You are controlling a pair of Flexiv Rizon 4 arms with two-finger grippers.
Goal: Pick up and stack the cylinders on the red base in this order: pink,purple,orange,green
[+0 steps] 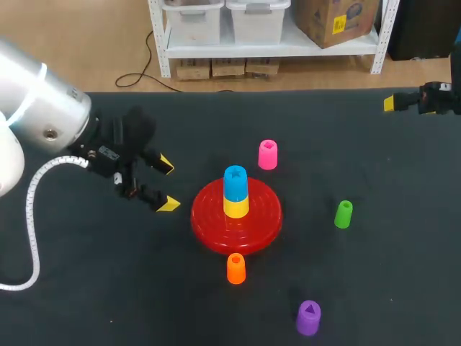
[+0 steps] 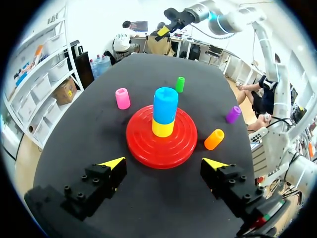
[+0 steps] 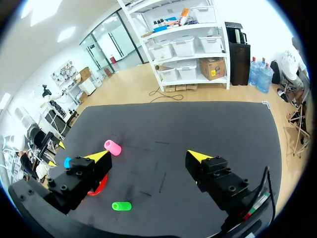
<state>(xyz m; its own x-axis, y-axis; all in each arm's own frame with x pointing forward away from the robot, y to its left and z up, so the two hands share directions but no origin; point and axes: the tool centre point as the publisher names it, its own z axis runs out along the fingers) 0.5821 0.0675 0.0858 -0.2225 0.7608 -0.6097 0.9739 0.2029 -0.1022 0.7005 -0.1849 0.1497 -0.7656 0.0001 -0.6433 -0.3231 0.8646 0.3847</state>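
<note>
Head view has the red base mid-table, already carrying a yellow cylinder with a blue cylinder on top. The pink cylinder stands just beyond it, untouched, and the orange cylinder, purple cylinder and green cylinder are scattered around. The left gripper hangs beside the base, fingers spread and empty. The right gripper waits far off, likewise spread. Reaching across for pink could clip that stack and topple it, I'd say.
</note>
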